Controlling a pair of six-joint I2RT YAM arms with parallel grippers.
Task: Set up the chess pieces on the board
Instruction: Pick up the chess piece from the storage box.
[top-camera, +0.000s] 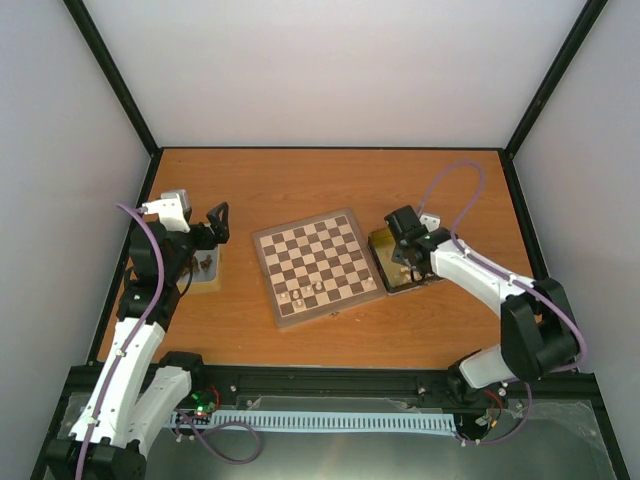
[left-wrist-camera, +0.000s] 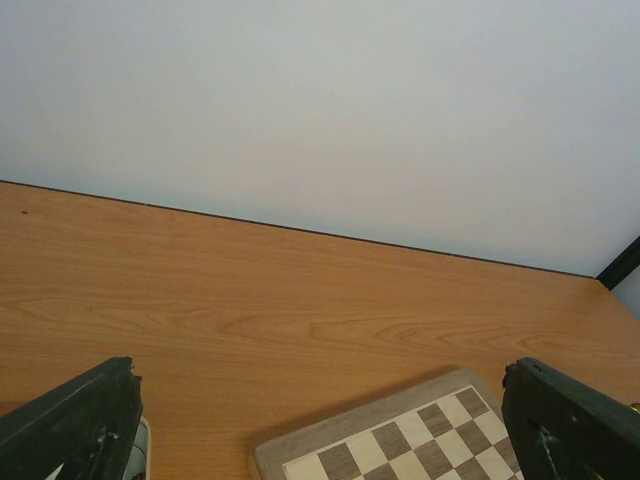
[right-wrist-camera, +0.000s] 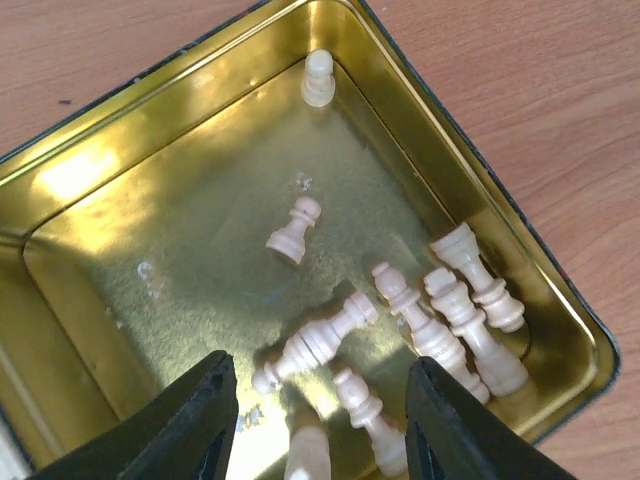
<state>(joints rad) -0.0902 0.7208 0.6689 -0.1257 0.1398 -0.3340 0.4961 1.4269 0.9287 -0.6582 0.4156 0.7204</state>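
Observation:
The checkered wooden board (top-camera: 319, 265) lies mid-table with a few cream pieces (top-camera: 306, 294) on its near edge. Its far corner shows in the left wrist view (left-wrist-camera: 400, 445). My right gripper (right-wrist-camera: 318, 425) is open and empty, hovering over the gold tin (right-wrist-camera: 120, 130), its fingers either side of several cream pieces (right-wrist-camera: 315, 340) lying loose on the tin floor. In the top view it (top-camera: 405, 250) sits over the tin (top-camera: 384, 243) right of the board. My left gripper (top-camera: 212, 228) is open and empty, left of the board above a small tray holding dark brown pieces (top-camera: 204, 263).
The small tray (top-camera: 207, 275) stands near the table's left edge. Black frame posts and pale walls enclose the orange table (top-camera: 330, 180). The right arm's cable (top-camera: 455, 175) loops above the tin.

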